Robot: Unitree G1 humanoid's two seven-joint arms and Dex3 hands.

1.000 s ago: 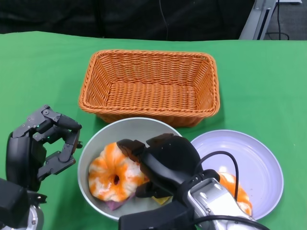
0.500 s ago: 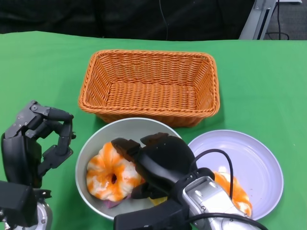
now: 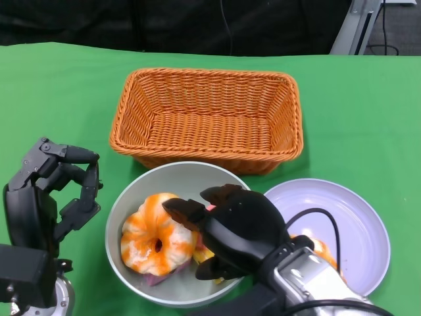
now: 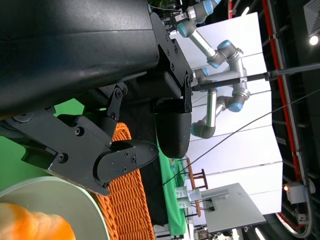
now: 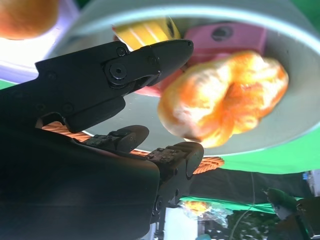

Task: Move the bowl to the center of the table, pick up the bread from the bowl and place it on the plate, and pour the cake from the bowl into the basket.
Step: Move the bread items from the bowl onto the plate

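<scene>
**Green table, bowl at the near middle**

Green cloth (image 3: 59,92) is covering the table we are working at, with dark background beyond its far edge.

The bowl (image 3: 135,191), pale grey, is sitting at the near middle of the table, just in front of the basket (image 3: 207,118) and touching or nearly touching the plate (image 3: 358,224) on its right. Inside it the bread (image 3: 156,240), an orange-and-white ring, is lying on the left half. Beside and under it we are seeing yellow and pink pieces (image 5: 235,35), which may be the cake; we cannot tell more.

Our right hand (image 3: 227,230) is reaching into the bowl from the near right, fingers spread, their tips at the bread's right edge. The right wrist view is showing a gap between fingertip and bread, so it is holding nothing.

Our left hand (image 3: 49,191) is hovering left of the bowl, apart from its rim, fingers curled shut, gripping nothing.

An orange item (image 3: 322,249) is lying on the plate, mostly hidden by our right forearm.
</scene>
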